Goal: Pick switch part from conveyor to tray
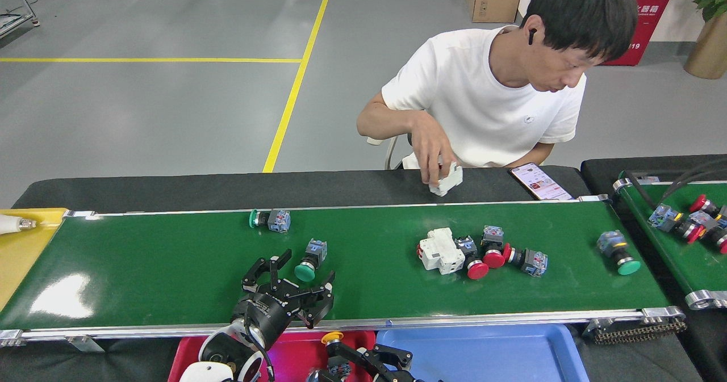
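Observation:
The conveyor (170, 268) is a dark-green belt across the head view. On it lie a green-capped switch part (309, 259), another by the far rail (270, 220), a cluster of red-capped ones (483, 260) beside a white breaker (440, 251), and one at the far right (619, 254). My left gripper (295, 274) stands open over the belt's near edge, its fingertips just short of the nearest green-capped part. My right gripper (369, 362) sits low at the bottom edge over the red tray (182, 351). Its dark fingers hide what lies between them. A yellow-capped switch (332, 338) rests in the tray.
A blue bin (500, 353) adjoins the tray on the right. A person sits behind the belt, a hand holding a white breaker (446, 179) above the black table, a phone (539, 182) beside it. A second belt (681, 246) with parts is at right, a yellow tray (23, 246) at left.

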You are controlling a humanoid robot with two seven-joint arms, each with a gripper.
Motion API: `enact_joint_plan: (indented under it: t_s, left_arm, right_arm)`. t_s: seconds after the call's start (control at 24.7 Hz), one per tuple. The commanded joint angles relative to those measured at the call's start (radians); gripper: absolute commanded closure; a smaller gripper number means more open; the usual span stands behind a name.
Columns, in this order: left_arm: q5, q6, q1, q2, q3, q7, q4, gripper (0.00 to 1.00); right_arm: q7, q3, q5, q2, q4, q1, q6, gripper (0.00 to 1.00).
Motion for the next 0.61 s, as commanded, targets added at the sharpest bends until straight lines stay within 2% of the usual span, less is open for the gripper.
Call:
enact_joint_plan:
  t_s: [0.0, 0.08, 0.2, 0.24, 0.32, 0.44, 0.57]
  left_arm:
    - [-0.004, 0.035, -0.042, 0.007, -0.002, 0.012, 0.035, 0.13]
    - [-0.003, 0.044, -0.062, 0.013, 0.000, 0.017, 0.067, 0.26]
    - [0.001, 0.042, -0.065, 0.038, 0.003, 0.041, 0.067, 0.82]
    - [0.001, 0.042, -0.065, 0.041, 0.004, 0.043, 0.065, 0.91]
    - [0.010, 0.036, -0.063, 0.049, 0.009, 0.046, 0.062, 0.95]
    - [0.031, 0.033, -0.053, 0.050, 0.012, 0.057, 0.036, 0.96]
    - [0.088, 0.022, 0.004, 0.081, 0.013, 0.063, -0.068, 0.95]
  right_arm:
    - [-0.002, -0.017, -0.006, 0.013, -0.019, -0.033, 0.087, 0.00]
    - [-0.008, -0.049, -0.005, 0.015, -0.028, -0.062, 0.224, 0.01]
    - [-0.085, -0.068, 0.006, -0.019, -0.068, -0.073, 0.421, 0.01]
    - [-0.112, -0.078, 0.008, -0.039, -0.071, -0.073, 0.463, 0.01]
    - [-0.188, -0.097, 0.011, -0.105, -0.076, -0.067, 0.564, 0.01]
    - [-0.283, -0.152, 0.009, -0.185, -0.080, -0.036, 0.629, 0.00]
    - [-0.310, -0.200, 0.009, -0.194, -0.103, 0.053, 0.624, 0.00]
